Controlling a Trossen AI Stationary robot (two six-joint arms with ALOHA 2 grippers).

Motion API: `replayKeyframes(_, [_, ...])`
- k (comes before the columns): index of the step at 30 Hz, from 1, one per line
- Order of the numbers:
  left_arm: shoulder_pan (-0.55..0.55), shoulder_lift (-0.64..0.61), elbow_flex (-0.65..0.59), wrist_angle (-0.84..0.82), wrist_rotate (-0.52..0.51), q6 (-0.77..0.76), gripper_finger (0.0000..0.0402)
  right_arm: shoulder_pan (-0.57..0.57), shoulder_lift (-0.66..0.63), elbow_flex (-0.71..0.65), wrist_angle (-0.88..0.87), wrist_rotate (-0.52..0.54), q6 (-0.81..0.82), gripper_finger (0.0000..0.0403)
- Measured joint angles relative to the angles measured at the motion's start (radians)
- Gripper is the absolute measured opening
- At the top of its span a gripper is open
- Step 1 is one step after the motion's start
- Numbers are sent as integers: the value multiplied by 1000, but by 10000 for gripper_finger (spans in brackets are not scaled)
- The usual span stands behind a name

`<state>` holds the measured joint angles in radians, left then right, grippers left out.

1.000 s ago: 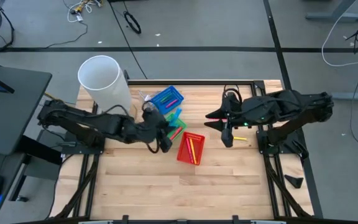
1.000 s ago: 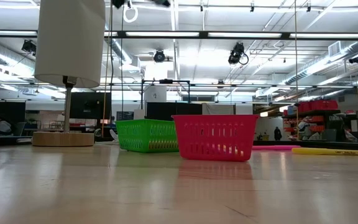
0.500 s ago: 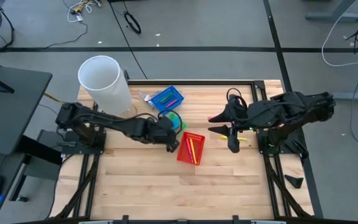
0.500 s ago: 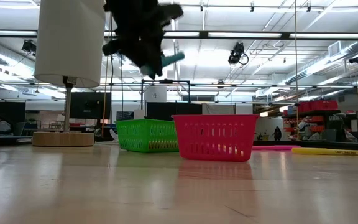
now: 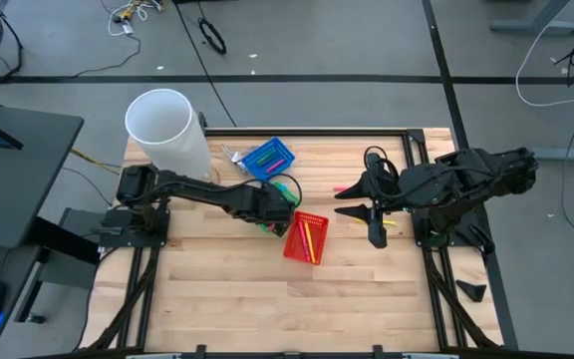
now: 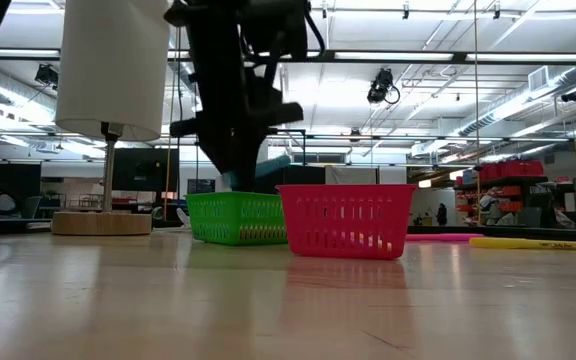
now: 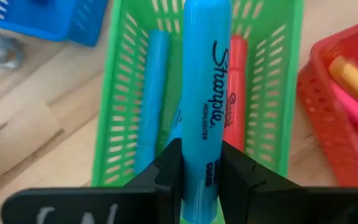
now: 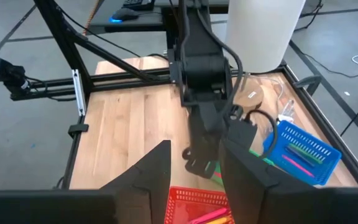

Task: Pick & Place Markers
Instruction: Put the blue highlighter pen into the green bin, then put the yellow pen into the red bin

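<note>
My left gripper (image 7: pixel 201 158) is shut on a blue marker (image 7: pixel 207 93) and hangs over the green basket (image 7: pixel 123 93), which holds a blue marker (image 7: pixel 151 93) and a red one (image 7: pixel 236 93). In the high view it (image 5: pixel 273 211) stands between the green basket (image 5: pixel 289 189) and the red basket (image 5: pixel 305 237), where yellow and pink markers lie. My right gripper (image 8: pixel 194 180) is open and raised at the table's right side (image 5: pixel 365 217), touching nothing. A pink marker (image 6: pixel 443 238) and a yellow marker (image 6: pixel 533 243) lie flat on the table. My left gripper pinches the blue marker's barrel near one end (image 7: pixel 199 171) between its two fingers (image 7: pixel 169 165). The fingers slant steeply down from the table's left. The marker sticks out past the fingertips, down at the green basket's rim.
A blue basket (image 5: pixel 267 158) with markers sits behind the green one. A tall white cylinder (image 5: pixel 167 130) stands at the far left on a round wooden base. Bare wood lies along the table's near half (image 5: pixel 287 309).
My left gripper has come down over the green basket. It has tipped to point more steeply down. It has kept its hold on the blue marker.
</note>
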<state>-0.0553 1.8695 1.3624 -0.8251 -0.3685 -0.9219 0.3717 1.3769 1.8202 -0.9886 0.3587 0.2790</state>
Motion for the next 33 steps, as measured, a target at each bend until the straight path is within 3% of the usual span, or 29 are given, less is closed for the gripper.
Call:
replayKeyframes(15, [15,61,-1,35,77,26,73,6,0,0,-1,-10,-11,136])
replayKeyframes(24, [15,61,-1,37,100,28,188,6,0,0,6,-9,-6,136])
replayKeyframes(33, [15,20,0,54,111,28,223,6,0,0,7,-8,0,136])
